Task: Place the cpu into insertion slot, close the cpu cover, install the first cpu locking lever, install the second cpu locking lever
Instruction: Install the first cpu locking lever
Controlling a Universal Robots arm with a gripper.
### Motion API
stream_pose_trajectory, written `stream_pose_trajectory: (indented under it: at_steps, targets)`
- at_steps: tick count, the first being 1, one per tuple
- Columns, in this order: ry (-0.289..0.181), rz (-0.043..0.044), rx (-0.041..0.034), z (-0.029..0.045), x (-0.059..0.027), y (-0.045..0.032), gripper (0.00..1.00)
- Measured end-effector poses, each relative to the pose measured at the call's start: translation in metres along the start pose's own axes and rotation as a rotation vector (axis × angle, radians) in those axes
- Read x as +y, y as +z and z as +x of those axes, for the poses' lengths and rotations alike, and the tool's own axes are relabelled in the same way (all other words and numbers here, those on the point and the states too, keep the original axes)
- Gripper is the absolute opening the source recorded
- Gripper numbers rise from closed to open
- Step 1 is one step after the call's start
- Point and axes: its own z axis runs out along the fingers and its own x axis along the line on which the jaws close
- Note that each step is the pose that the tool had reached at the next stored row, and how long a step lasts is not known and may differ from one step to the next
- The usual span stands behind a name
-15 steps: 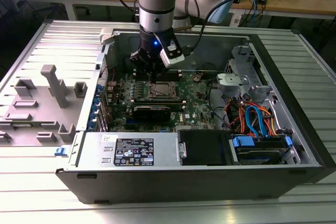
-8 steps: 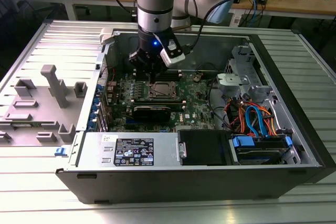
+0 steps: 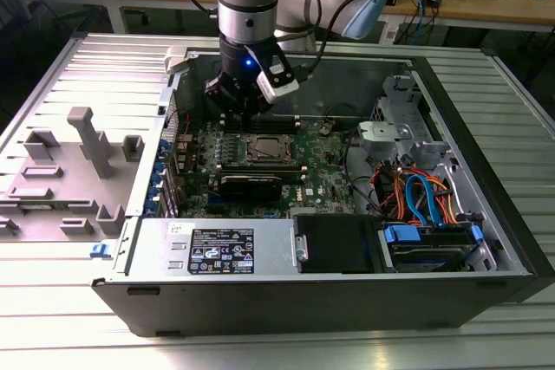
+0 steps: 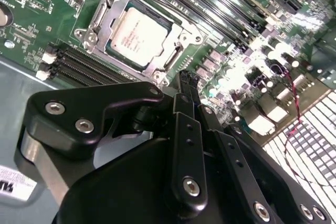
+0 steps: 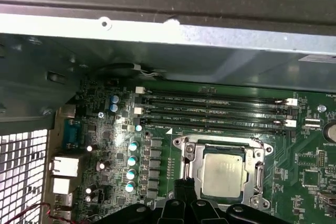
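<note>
The cpu [image 4: 139, 31] lies flat in the insertion slot [image 3: 251, 152] on the green board, its silver-grey top showing through the window of the cpu cover [image 4: 103, 16]. The cover lies down around the chip in both wrist views: cpu [image 5: 223, 174], cover [image 5: 192, 167]. My gripper [image 3: 244, 113] hangs inside the open computer case, just above the board and beside a corner of the slot. Its black fingers [image 4: 185, 85] are pressed together with nothing between them. In the first wrist view the gripper [image 5: 185, 186] sits at the slot's edge, apart from the chip.
Long black memory slots [image 5: 215, 113] run beside the socket. The case's metal wall [image 5: 157, 51] stands close behind the gripper. A power supply [image 3: 217, 247], drive cage and coloured cables [image 3: 416, 197] fill the case's near side and the exterior view's right. Grey fixtures [image 3: 82, 140] stand outside at the exterior view's left.
</note>
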Motion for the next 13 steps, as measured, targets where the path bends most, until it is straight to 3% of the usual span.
stream_pose_trajectory:
  at_steps: [1, 4, 9, 13]
  targets:
    - [0.000, -0.0007, -0.0001, 0.0008, 0.0001, -0.0009, 0.11]
    - [-0.001, -0.0133, -0.0012, 0.0061, 0.0005, -0.0011, 0.11]
    - [-0.001, -0.0149, -0.0013, 0.0122, 0.0030, -0.0010, 0.11]
    - [-0.001, -0.0151, -0.0013, 0.0123, 0.0118, -0.0009, 0.11]
